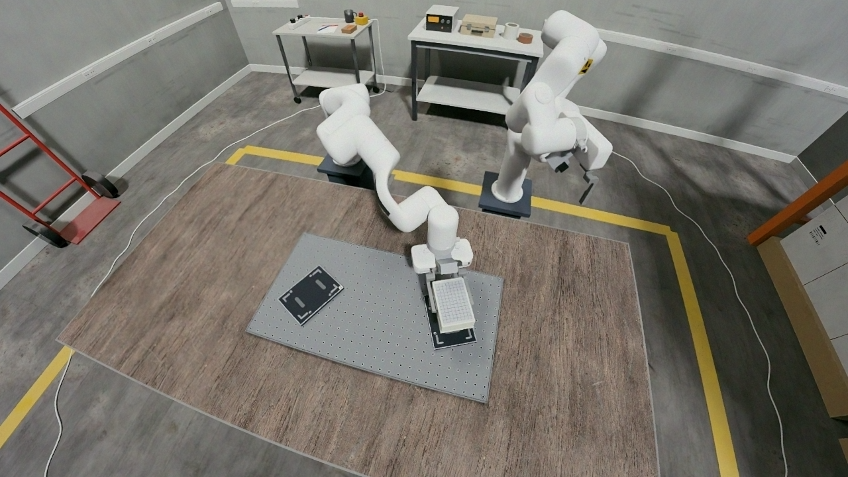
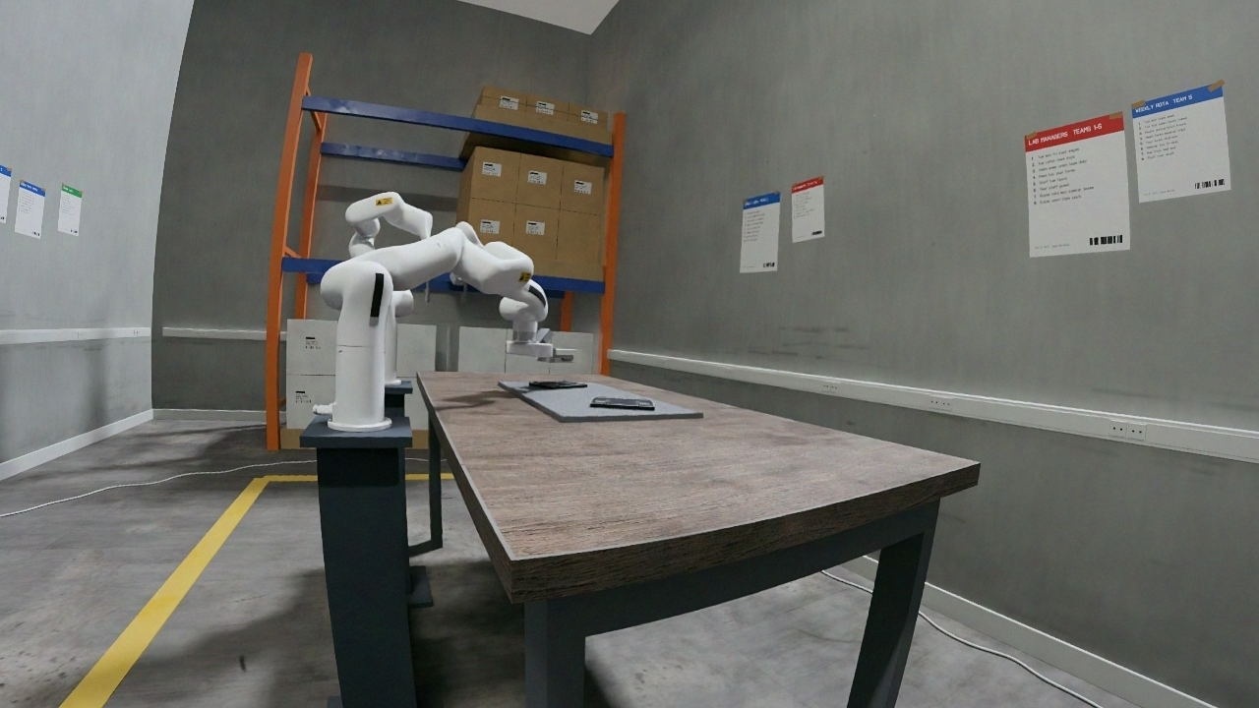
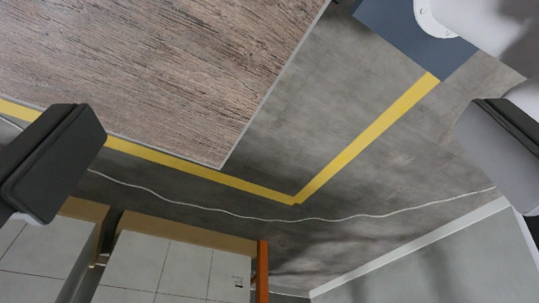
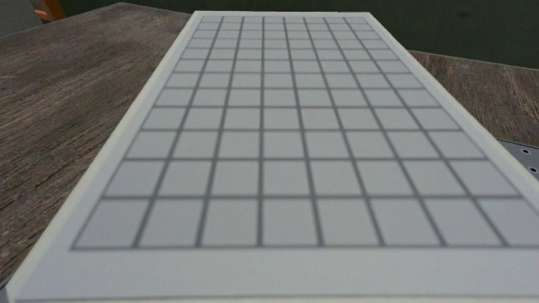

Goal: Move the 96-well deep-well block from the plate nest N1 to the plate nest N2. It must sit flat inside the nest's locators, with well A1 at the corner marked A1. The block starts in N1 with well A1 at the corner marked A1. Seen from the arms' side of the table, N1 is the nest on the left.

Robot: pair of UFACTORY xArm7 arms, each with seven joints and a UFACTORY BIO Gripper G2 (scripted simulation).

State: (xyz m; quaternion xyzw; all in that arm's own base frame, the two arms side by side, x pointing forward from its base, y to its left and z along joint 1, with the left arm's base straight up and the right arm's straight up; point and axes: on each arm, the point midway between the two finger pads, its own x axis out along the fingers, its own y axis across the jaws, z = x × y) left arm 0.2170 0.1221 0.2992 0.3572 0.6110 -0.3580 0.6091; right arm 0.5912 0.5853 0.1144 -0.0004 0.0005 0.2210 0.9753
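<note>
- Around me stand scuffed grey walls (image 1: 118, 35) (image 2: 880, 105), with white socket trunking (image 1: 121, 57) (image 2: 1056, 421) along them.
- My wood-grained counter (image 1: 563, 356) (image 2: 704, 475) (image 3: 147, 63) (image 4: 63, 84) has dark legs.
- Yellow tape (image 1: 699, 332) (image 2: 167, 598) (image 3: 354, 143) and a white cable (image 1: 699, 225) (image 3: 253, 219) cross the mottled grey floor (image 1: 195, 127) (image 2: 219, 633) (image 3: 366, 101), where soft shadows fall.
- An orange-and-blue rack (image 1: 800, 201) (image 2: 287, 219) (image 3: 262, 269) carries brown cartons (image 2: 528, 185); white boxes (image 1: 824, 237) (image 2: 310, 347) (image 3: 139, 257) stand low by it.
- I see a wheeled cart (image 1: 305, 29) and a workbench (image 1: 474, 42) by one wall, a red hand truck (image 1: 90, 220) by another.
- A red-headed notice (image 2: 1075, 185) reads "LAB MANAGERS".
</note>
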